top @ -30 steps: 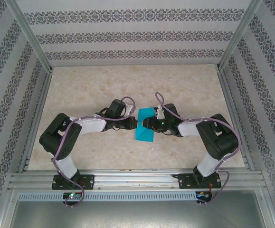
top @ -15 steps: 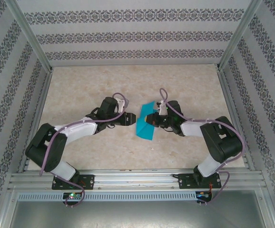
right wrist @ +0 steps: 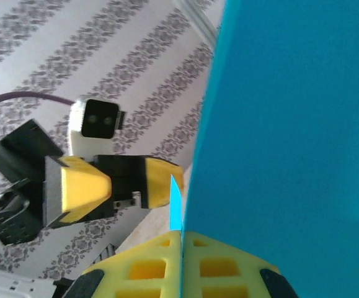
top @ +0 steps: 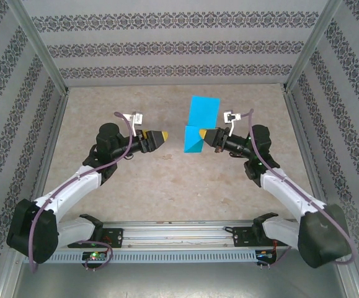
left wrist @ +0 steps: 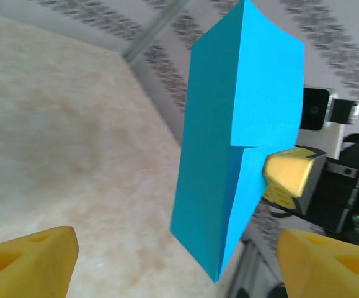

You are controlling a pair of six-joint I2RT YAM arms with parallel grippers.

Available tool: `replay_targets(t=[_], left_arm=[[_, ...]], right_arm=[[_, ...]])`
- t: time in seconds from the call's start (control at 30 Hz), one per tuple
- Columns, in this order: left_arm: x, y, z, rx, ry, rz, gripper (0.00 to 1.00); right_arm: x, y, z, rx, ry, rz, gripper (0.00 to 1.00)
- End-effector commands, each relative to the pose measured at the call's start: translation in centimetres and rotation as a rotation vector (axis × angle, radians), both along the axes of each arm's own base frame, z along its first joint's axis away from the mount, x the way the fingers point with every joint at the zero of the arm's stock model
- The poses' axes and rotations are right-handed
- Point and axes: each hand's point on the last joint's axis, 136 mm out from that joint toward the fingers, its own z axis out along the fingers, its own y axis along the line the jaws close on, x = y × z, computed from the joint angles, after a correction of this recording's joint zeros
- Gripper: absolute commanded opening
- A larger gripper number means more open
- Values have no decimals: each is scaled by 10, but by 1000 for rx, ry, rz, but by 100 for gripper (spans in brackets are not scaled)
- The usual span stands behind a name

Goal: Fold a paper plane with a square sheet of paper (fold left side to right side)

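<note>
Right gripper (top: 205, 134) is clamped on the paper (top: 201, 115), biting the lower half of its 3 o'clock edge. Paper is folded and held upright above the table (top: 136, 186), just off centre toward 1 o'clock in the top view. Its upper flap splays away from the lower part. Left gripper (top: 162, 136) sits at the paper's 9 o'clock, near but not touching, fingers (left wrist: 33, 261) spread wide apart.

L arm (top: 74, 186) extended fwd, raised; L yellow-fingered black gripper (top: 164, 135) jaws apart. R arm (top: 291, 194) likewise; R yellow-fingered black gripper (top: 203, 133) pinches turquoise-blue folded paper sheet (top: 202, 112).
</note>
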Motion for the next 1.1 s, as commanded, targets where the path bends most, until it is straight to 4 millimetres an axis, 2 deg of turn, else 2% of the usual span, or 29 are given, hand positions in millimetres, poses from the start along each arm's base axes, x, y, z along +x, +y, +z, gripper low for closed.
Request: replay_targets(t=[0.0,0.1,0.4,0.6,0.83,0.97,1.07], left_arm=[[-21,-17,56,-139,-110,-179,83],[-28,-30,64,-158,-125,-244,83],[-29,-63,58,-182,-92,-343,80],[-25,-66,55,-162,-85,-336,54],[-23,-61,49,-95,-80,-290,20],[-21,-55,43,-37,-67,-248,11],[-18,-49,34,48,-41,-199,7]], right_arm=[[-16,4,32,16,-136,67,0],[-23,11,41,24,-154,97,0],[-31,34,48,32,-161,164,0],[-27,37,40,26,-136,154,6],[-18,30,29,14,-101,97,19],[-11,19,21,-7,-76,43,34],[-3,1,9,-46,-38,-51,45]])
